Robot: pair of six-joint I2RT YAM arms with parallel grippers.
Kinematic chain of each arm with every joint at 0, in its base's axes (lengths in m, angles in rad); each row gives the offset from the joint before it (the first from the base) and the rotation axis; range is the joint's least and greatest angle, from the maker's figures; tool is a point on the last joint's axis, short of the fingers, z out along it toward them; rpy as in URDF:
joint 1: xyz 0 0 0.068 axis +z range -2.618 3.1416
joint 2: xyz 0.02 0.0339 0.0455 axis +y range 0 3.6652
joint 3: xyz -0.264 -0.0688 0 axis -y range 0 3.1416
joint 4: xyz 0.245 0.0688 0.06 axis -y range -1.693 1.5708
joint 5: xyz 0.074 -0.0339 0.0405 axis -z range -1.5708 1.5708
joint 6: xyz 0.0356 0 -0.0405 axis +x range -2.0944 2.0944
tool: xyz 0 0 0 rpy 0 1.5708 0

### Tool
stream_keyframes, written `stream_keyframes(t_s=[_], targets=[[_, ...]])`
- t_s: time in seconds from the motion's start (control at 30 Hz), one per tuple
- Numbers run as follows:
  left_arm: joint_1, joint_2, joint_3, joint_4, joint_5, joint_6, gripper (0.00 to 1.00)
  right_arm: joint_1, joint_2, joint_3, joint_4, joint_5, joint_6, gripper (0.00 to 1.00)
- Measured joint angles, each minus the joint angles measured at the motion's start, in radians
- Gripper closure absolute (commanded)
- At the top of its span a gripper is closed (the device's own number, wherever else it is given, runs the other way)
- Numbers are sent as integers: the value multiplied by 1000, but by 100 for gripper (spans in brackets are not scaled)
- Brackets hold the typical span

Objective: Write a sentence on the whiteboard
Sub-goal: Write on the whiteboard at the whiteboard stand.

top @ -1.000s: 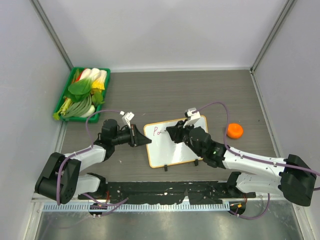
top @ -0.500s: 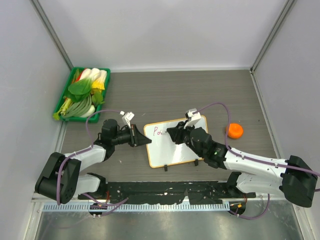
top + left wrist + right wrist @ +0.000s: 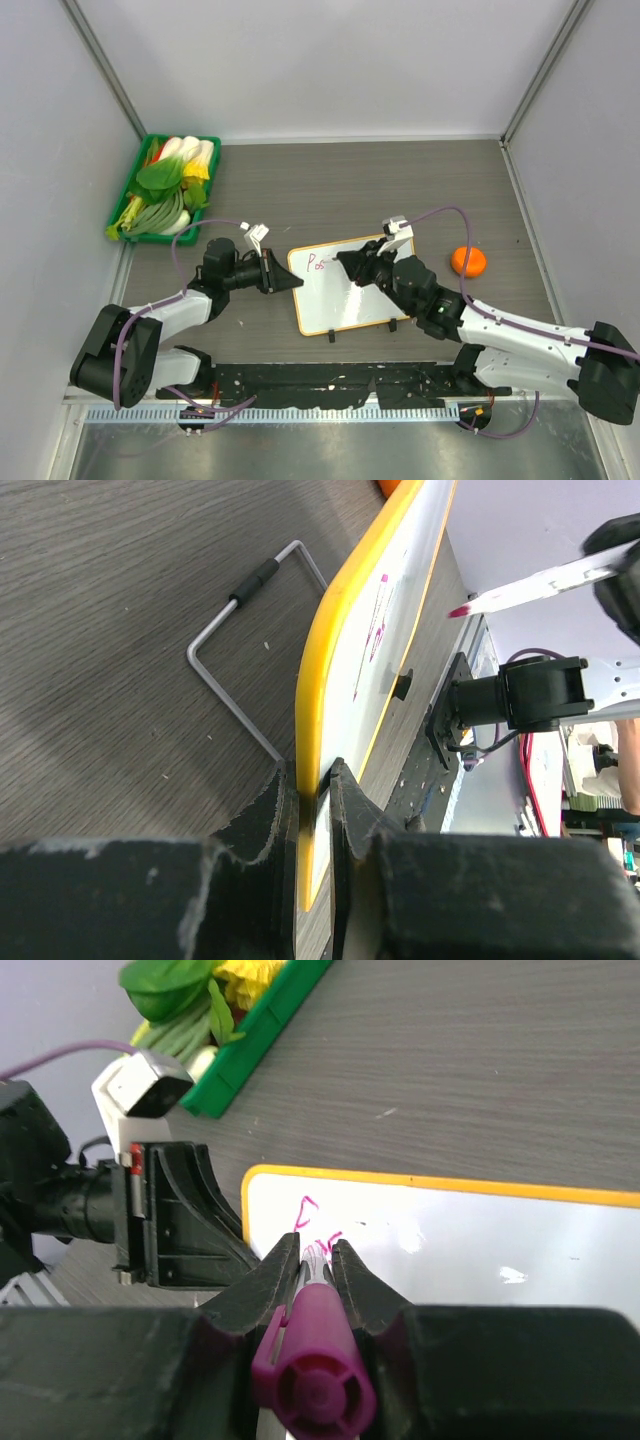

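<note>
Whiteboard (image 3: 345, 300) sits in the middle of the bench (image 3: 400, 190), my left fingers (image 3: 265, 810) pinched on its left edge. My right fingers (image 3: 255, 1285) grip a purple marker (image 3: 312, 1355), tip beside the few pink letters (image 3: 318, 262) in its top-left corner.

The whiteboard (image 3: 330, 300) looks glossy and smooth, the table (image 3: 300, 180) matt woodgrain, the marker (image 3: 315, 1380) shiny plastic.

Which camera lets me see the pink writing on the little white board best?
The top external view. It looks down on the whiteboard, so the pink writing shows face-on, near the far left corner. The right wrist view is closer, but the marker hides part. The left wrist view sees the board edge-on: only pink streaks.
</note>
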Motion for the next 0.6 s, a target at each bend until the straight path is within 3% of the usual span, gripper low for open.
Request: stream_keyframes(t_s=[0.6], targets=[[0,2,0,0,2,0,100,-1,40,0,7,72,-19,99]])
